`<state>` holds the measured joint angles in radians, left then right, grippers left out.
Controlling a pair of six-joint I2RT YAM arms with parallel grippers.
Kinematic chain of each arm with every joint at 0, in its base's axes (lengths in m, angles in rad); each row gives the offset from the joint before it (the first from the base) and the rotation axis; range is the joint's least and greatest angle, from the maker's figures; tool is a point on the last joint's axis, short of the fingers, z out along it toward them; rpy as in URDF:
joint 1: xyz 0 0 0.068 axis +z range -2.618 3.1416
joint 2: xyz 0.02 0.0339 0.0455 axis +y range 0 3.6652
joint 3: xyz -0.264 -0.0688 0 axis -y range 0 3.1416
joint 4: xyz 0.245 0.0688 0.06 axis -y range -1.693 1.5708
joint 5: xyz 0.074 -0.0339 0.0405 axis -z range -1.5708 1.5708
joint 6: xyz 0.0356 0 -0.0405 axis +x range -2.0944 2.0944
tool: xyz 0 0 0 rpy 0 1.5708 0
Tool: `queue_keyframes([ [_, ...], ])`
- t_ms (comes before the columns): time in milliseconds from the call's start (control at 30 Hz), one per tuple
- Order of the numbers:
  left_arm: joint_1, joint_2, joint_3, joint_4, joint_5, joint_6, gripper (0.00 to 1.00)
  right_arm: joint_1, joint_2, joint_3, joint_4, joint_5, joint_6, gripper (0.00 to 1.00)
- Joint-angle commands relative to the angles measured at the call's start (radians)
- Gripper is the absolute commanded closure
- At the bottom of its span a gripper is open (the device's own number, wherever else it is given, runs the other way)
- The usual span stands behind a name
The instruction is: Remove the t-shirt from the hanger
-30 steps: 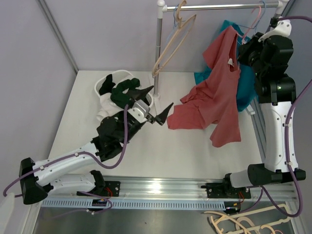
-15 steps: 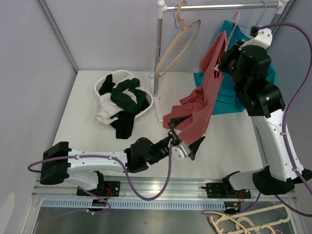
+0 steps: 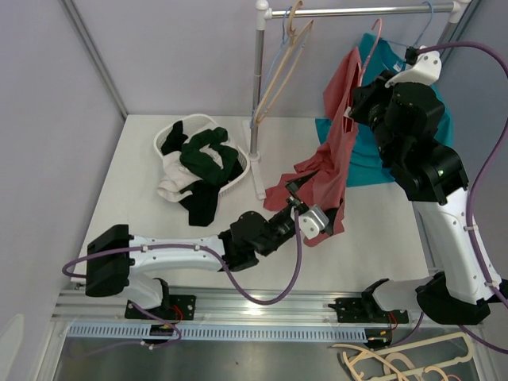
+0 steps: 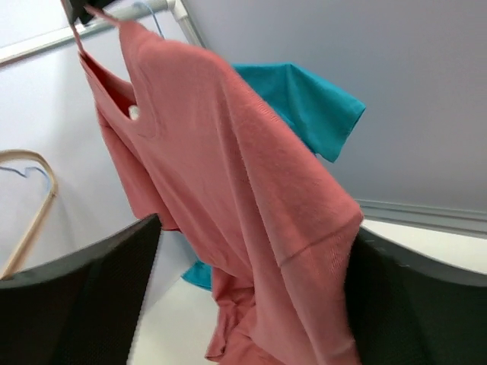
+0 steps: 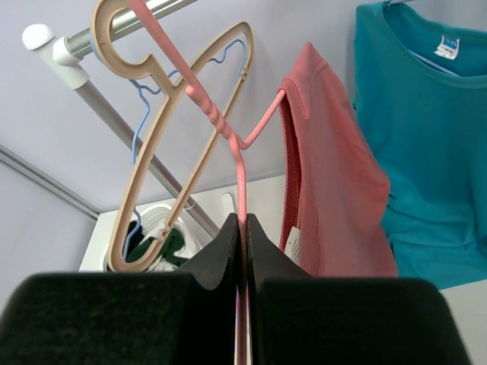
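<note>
A salmon-red t-shirt point(image 3: 337, 135) hangs from a pink hanger point(image 3: 373, 36) below the rail, its lower part trailing on the table. My right gripper point(image 3: 361, 87) is shut on one arm of the hanger, seen in the right wrist view point(image 5: 241, 220) with the pink hanger point(image 5: 228, 129) rising from between the fingers and the shirt point(image 5: 335, 190) draped to its right. My left gripper point(image 3: 313, 210) is open at the shirt's lower edge. In the left wrist view point(image 4: 255, 228) its jaws stand wide on either side of the shirt point(image 4: 228, 152).
A teal t-shirt point(image 3: 369, 163) hangs behind the red one. A beige wooden hanger point(image 3: 282, 67) hangs on the rail point(image 3: 357, 11) beside the upright post point(image 3: 256, 103). A white basket point(image 3: 167, 139) of dark green clothes sits at the left. Spare hangers point(image 3: 397, 361) lie below the table's front edge.
My left arm has swung from the basket across to the shirt's lower edge, jaws open round it. My right gripper has moved left with the hanger, turning the shirt edge-on.
</note>
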<state>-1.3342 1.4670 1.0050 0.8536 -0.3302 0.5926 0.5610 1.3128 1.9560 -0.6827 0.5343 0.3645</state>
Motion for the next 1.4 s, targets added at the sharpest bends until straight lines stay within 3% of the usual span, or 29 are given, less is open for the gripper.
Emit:
queue_keyframes([
  [0,0.02,0.032,0.064,-0.036,-0.007,-0.071,0.14,0.016,-0.04,0.007,0.094,0.004,-0.001,1.0],
  [33,0.024,0.039,0.082,-0.047,-0.015,-0.08,0.39,0.017,-0.038,0.007,0.095,0.004,-0.002,1.0],
  [100,0.026,0.062,0.113,-0.067,-0.033,-0.094,0.63,0.016,-0.037,0.011,0.103,-0.002,-0.007,1.0],
  [133,0.026,0.065,0.118,-0.099,-0.032,-0.099,0.82,0.017,-0.035,0.014,0.106,-0.003,-0.012,1.0],
  [167,0.024,0.067,0.121,-0.111,-0.024,-0.109,0.93,0.019,-0.035,0.02,0.109,-0.003,-0.013,1.0],
  [200,0.023,0.065,0.124,-0.122,-0.024,-0.117,0.99,0.019,-0.034,0.023,0.112,-0.002,-0.018,1.0],
  [333,-0.009,0.033,0.112,-0.166,-0.038,-0.171,0.99,0.017,-0.024,0.024,0.135,0.042,-0.055,1.0],
  [500,-0.154,0.012,0.018,-0.038,-0.113,-0.143,0.99,0.017,0.014,0.035,0.179,0.144,-0.145,1.0],
  [667,-0.235,0.093,-0.015,0.005,-0.168,-0.272,0.99,0.016,0.092,0.096,0.202,0.219,-0.211,1.0],
  [800,-0.244,0.162,-0.029,0.077,-0.233,-0.278,0.99,0.016,0.129,0.191,0.12,0.162,-0.2,1.0],
  [967,-0.178,0.213,-0.037,0.114,-0.219,-0.26,0.99,0.02,0.102,0.21,0.058,0.159,-0.177,1.0],
  [1033,-0.146,0.21,-0.014,0.078,-0.227,-0.324,0.99,0.02,0.106,0.254,0.003,0.136,-0.167,1.0],
  [1200,0.05,0.162,0.125,-0.261,-0.103,-0.511,0.99,0.023,0.068,0.291,-0.222,0.01,-0.079,1.0],
  [1367,0.145,0.177,0.32,-0.367,-0.15,-0.458,0.99,0.027,0.005,0.245,-0.345,-0.095,-0.055,1.0],
])
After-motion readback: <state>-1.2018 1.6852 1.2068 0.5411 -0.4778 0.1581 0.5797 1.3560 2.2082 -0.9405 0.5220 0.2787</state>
